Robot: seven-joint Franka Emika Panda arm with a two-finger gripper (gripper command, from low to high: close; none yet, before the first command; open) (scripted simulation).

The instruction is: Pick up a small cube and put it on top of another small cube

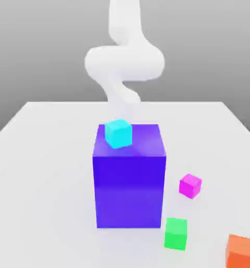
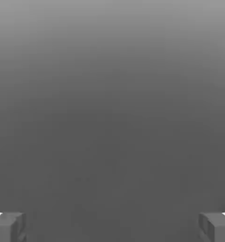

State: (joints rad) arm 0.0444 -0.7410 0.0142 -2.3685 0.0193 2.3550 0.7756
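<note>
Looking across the bench [image 1: 48, 152], I judge the job hardly begun, since no small cube rests on another. A cyan cube [image 1: 118, 133] sits on top of a large blue block [image 1: 129, 178], a little off the middle of that block's top toward the exterior view's left; this block is far bigger than the others, so I would not count that as the stack the task asks for. Three more small cubes lie on the bench itself toward the exterior view's right of the block: a magenta cube [image 1: 190, 185] just beside it, a green cube [image 1: 176, 233] nearer the camera, and an orange cube [image 1: 240, 252] at the corner of the picture, all apart from each other. My arm [image 1: 124, 60] rises behind the block. In the hand view my claw [image 2: 112, 227] is spread wide, the two fingertips [image 2: 8, 227] at opposite edges with nothing between them but plain grey. What is left is everything: choosing a cube, closing on it, lifting it, and setting it squarely on a second small cube.
</note>
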